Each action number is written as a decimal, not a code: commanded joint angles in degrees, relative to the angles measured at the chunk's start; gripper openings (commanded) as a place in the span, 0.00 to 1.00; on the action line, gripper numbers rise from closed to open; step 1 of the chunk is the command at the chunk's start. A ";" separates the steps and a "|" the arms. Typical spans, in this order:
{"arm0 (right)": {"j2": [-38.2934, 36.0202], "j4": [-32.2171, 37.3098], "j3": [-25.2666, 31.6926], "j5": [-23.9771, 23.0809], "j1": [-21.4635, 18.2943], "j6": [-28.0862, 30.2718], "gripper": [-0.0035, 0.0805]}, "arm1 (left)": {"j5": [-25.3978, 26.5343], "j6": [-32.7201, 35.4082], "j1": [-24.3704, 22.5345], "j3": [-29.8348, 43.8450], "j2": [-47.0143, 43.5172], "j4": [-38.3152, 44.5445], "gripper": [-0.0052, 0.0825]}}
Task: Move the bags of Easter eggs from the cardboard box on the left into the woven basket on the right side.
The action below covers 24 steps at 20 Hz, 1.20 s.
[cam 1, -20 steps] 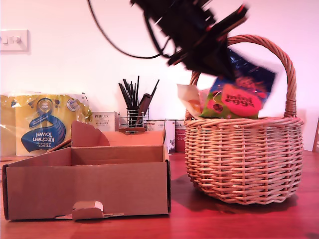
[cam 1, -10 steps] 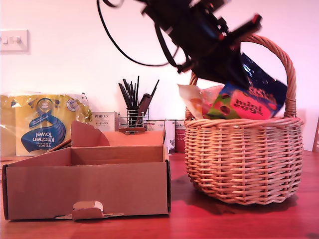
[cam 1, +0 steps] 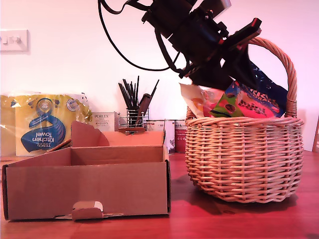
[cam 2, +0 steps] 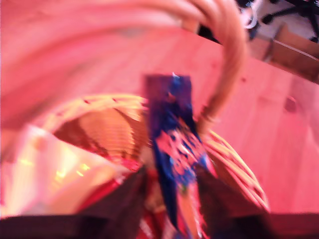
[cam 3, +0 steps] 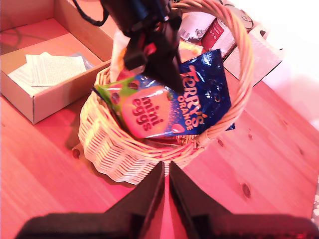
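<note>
My first gripper [cam 1: 233, 69] hangs over the woven basket [cam 1: 244, 154], shut on the top edge of a blue-purple bag of Easter eggs [cam 1: 259, 97]. The bag is tilted and its lower end rests among other bags at the basket's rim. In the first wrist view the blue bag [cam 2: 174, 149] sits pinched in my first gripper [cam 2: 172, 194], with the basket's handle [cam 2: 224, 45] just behind. From above, the blue bag [cam 3: 169, 109] lies across the basket [cam 3: 119, 149]. My second gripper [cam 3: 166, 172] is shut on nothing, above the table beside the basket. The cardboard box [cam 1: 87, 189] stands at the exterior view's left.
A whitish bag [cam 1: 192, 99] sticks up in the basket. Paper sheets [cam 3: 55, 67] lie in the box [cam 3: 45, 94]. Behind the box stand a yellow-and-blue kitchen towel pack [cam 1: 42, 124], a holder of dark utensils [cam 1: 133, 112] and tins. The tall arched handle [cam 1: 284, 59] spans the basket.
My first gripper has come down and shifted towards the exterior view's right with the blue bag. The bag has tipped flatter and sunk to the basket's rim.
</note>
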<state>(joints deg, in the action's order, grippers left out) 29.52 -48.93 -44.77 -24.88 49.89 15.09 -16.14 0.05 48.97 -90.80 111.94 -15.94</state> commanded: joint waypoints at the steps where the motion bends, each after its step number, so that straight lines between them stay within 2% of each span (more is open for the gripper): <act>1: 0.15 0.17 0.85 0.96 -0.17 -0.20 0.03 | -0.07 0.52 0.00 0.44 -0.31 -1.84 0.51; 6: 0.15 0.26 0.85 0.98 -0.17 -0.42 0.03 | 0.07 1.90 -0.44 0.44 -3.85 -12.24 0.38; 8: 0.20 0.46 0.85 1.29 -0.17 -2.19 0.03 | 0.20 1.84 -0.46 0.46 -5.29 -15.80 0.25; 11: 0.50 2.89 0.85 5.90 -0.17 -8.11 0.03 | 2.45 1.22 -0.44 0.81 -7.06 -21.11 0.03; 15: 1.99 7.69 0.87 6.29 -0.59 -12.96 0.03 | 5.66 0.94 -0.44 6.58 -12.24 -18.19 0.04; 17: 2.19 10.73 0.94 6.27 -2.40 -13.62 0.03 | 7.69 0.22 -0.48 12.07 -16.94 -14.36 0.04; 19: 2.19 13.94 1.29 6.40 -5.97 -13.53 0.03 | 9.40 0.13 -0.61 19.50 -23.19 -8.59 0.04; 21: 2.19 15.39 1.38 7.63 -10.25 -10.88 0.03 | 11.06 -1.16 -1.73 26.75 -29.81 -3.28 0.04; 22: 2.19 15.58 1.38 9.66 -12.07 -9.01 0.03 | 11.69 -1.44 -2.67 29.94 -33.22 -1.33 0.04; 24: 2.03 16.11 1.38 16.96 -17.57 -8.57 0.03 | 13.68 -2.47 -4.72 35.36 -39.41 1.62 0.04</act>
<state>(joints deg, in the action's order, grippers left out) 31.99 -33.45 -44.75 -9.76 33.10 6.24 -3.14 -1.78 44.95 -57.17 73.30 -15.44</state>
